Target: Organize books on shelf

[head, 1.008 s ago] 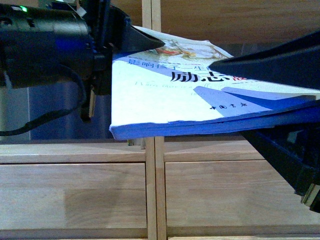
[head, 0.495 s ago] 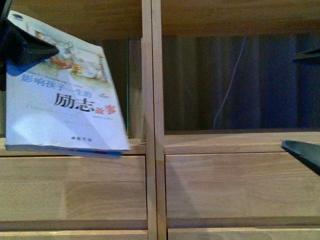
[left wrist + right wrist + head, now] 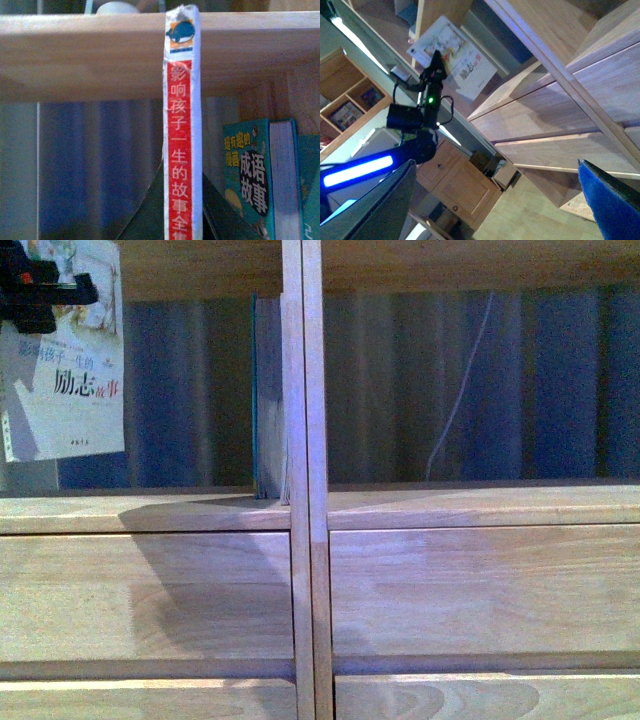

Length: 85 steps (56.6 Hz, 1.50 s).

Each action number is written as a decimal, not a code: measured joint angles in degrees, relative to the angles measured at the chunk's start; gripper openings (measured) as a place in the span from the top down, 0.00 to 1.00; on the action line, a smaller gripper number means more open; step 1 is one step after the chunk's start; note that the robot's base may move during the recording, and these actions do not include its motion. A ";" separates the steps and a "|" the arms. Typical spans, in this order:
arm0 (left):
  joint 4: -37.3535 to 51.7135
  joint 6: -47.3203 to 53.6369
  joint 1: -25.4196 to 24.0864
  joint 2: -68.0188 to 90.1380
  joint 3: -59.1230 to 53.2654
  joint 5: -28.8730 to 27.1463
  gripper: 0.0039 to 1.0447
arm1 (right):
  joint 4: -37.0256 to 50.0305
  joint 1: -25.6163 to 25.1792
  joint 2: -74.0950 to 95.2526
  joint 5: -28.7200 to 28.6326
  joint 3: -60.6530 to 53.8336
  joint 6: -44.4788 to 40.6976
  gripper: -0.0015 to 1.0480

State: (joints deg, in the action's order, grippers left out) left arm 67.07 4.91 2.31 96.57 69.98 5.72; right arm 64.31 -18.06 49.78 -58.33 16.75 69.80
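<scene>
My left gripper (image 3: 40, 290) is shut on the top of the white-and-blue paperback (image 3: 65, 370) and holds it upright at the far left, in front of the shelf's left compartment. In the left wrist view its white spine with the red block (image 3: 181, 150) stands between my dark fingers (image 3: 145, 222), its top in front of a shelf board (image 3: 75, 50). A dark-teal-edged book (image 3: 266, 400) stands against the central double upright (image 3: 303, 440); it also shows in the left wrist view (image 3: 250, 185). My right gripper (image 3: 495, 200) is open and empty, away from the shelf (image 3: 580, 90), and sees the paperback (image 3: 452, 60).
Plain drawer fronts (image 3: 150, 590) lie below the open compartments. A white cord (image 3: 455, 410) hangs behind the right compartment, in front of a blue curtain. In the right wrist view a wooden cabinet (image 3: 455, 187) stands on the floor beyond the left arm (image 3: 415, 117).
The paperback has swung from lying flat across the view to upright at the far left, carried by my left gripper. My right gripper has let go and left the front view.
</scene>
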 joint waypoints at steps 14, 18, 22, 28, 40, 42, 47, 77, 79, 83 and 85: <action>9.46 10.93 2.27 11.67 10.67 -1.40 0.94 | 3.91 -2.67 -5.73 -3.91 -4.44 4.85 0.07; 9.75 11.37 2.25 14.53 13.03 -2.01 0.94 | 5.46 -3.91 -6.67 -5.09 -5.29 6.58 0.07; 9.07 11.19 2.27 17.40 15.32 -3.54 0.94 | 8.55 -5.51 -6.88 -6.16 -6.12 8.98 0.07; 6.86 9.18 2.54 20.44 18.05 -4.83 0.94 | 12.85 -7.61 -6.97 -7.32 -7.23 12.55 0.07; 3.78 6.64 5.01 24.74 22.56 -4.17 0.94 | 14.62 -8.96 -6.47 -7.76 -8.79 15.85 0.07; 3.17 6.36 5.70 25.51 23.47 -4.20 0.94 | 14.51 -9.09 -6.36 -7.80 -9.05 16.15 0.07; 2.10 6.38 7.10 27.30 25.40 -4.24 0.94 | 14.75 -9.42 -6.25 -7.89 -9.27 16.66 0.07; -8.83 7.23 8.46 31.45 33.73 -2.14 0.60 | 5.22 -7.93 -12.37 -7.50 -10.36 13.44 0.07; -9.03 7.19 8.46 31.45 33.51 -1.84 0.53 | 3.89 -7.67 -13.05 -7.45 -10.45 12.76 0.07; -9.53 6.95 8.46 31.04 33.03 -1.53 0.43 | 2.60 -7.21 -14.05 -7.39 -10.58 11.41 0.07; -9.81 6.73 8.46 30.77 32.81 -1.42 0.38 | 2.12 -7.06 -14.43 -7.26 -10.58 10.99 0.07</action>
State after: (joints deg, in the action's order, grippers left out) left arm 57.25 11.64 10.76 127.35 102.78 4.29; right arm 66.43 -25.12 35.35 -65.58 6.17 80.79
